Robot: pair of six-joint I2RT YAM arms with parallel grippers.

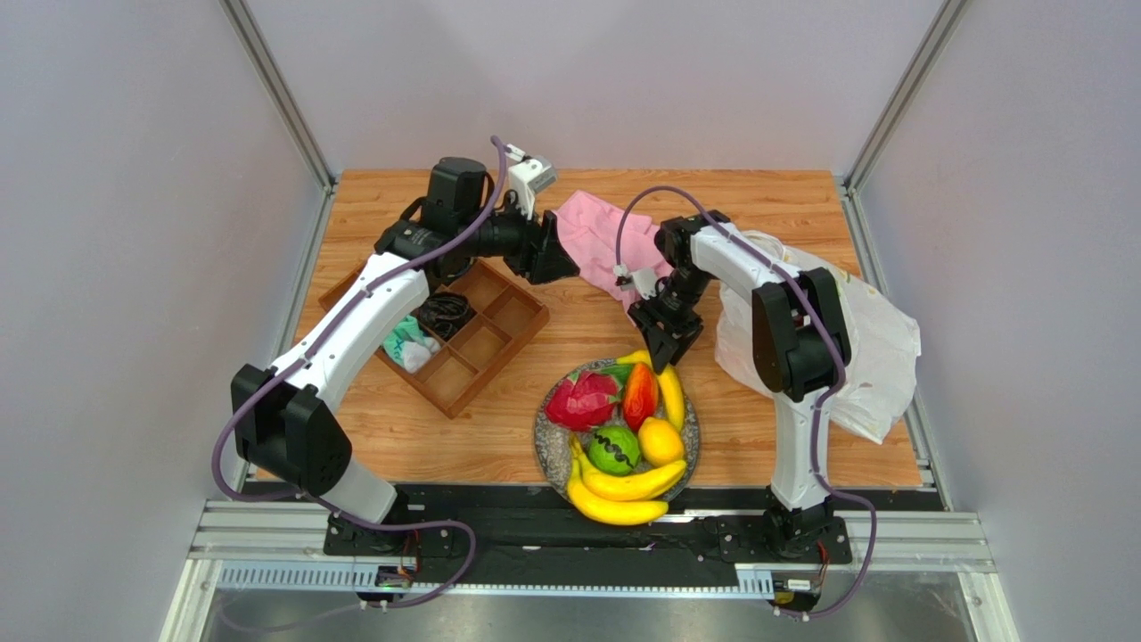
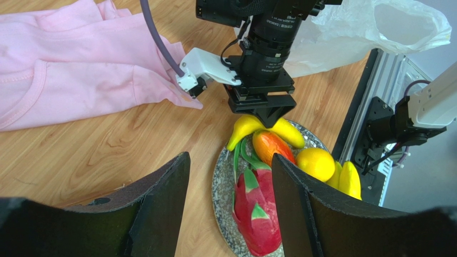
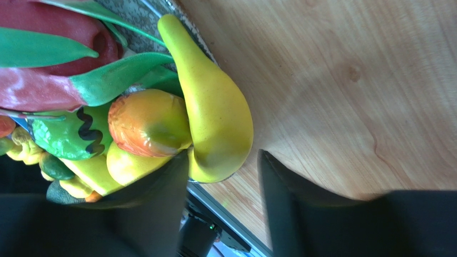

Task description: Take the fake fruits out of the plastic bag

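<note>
The fake fruits lie on a speckled plate [image 1: 545, 435] near the front: dragon fruit [image 1: 583, 399], green round fruit [image 1: 615, 450], red-orange piece [image 1: 640, 395], lemon [image 1: 660, 440], bananas [image 1: 623, 498]. The plastic bag [image 1: 871, 341] lies crumpled at the right, partly behind my right arm. My right gripper [image 1: 666, 341] is open just above the plate's far edge; in its wrist view [image 3: 222, 203] the end of a yellow fruit [image 3: 214, 112] sits between the jaws, ungripped. My left gripper [image 1: 556, 254] is open and empty beside the pink cloth; its wrist view [image 2: 230, 209] looks at the dragon fruit [image 2: 257, 214].
A pink cloth [image 1: 603, 241] lies at the back middle. A wooden divided tray [image 1: 462, 328] with small items sits at the left. Metal rails run along the right and front edges.
</note>
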